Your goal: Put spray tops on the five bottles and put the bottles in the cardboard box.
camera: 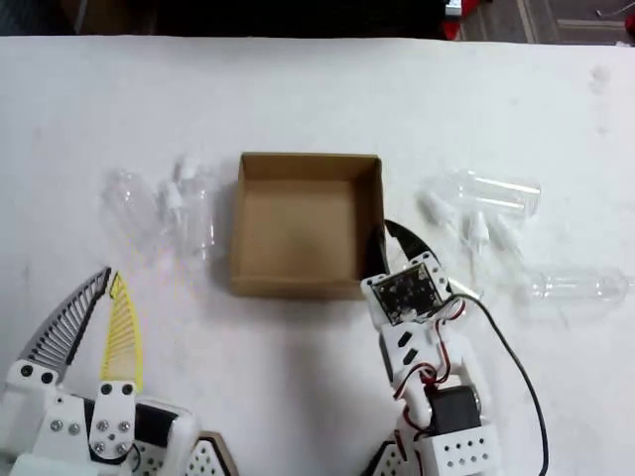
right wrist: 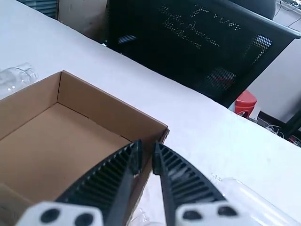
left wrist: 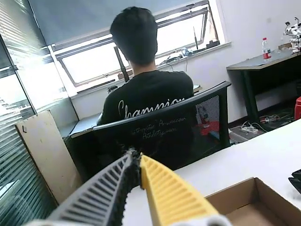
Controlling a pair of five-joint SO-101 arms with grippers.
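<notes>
The open, empty cardboard box [camera: 308,283] sits mid-table. Left of it lie clear bottles [camera: 195,216] and a white spray top [camera: 173,196]. To the box's right are a clear bottle [camera: 493,191], another bottle [camera: 580,288] and several spray tops [camera: 477,233]. My left gripper [camera: 108,275], with one grey and one yellow finger, is shut and empty near the front left of the table. My right gripper [camera: 393,238], with black fingers, is shut and empty just off the box's right wall. Its wrist view shows the gripper [right wrist: 146,149] over the box rim [right wrist: 117,109], with a bottle [right wrist: 244,193] beside it.
White table [camera: 317,99] with open room behind the box and along the front middle. The right arm's cable [camera: 521,382] trails over the table at the front right. The left wrist view shows my gripper [left wrist: 137,159] and the box corner [left wrist: 244,186].
</notes>
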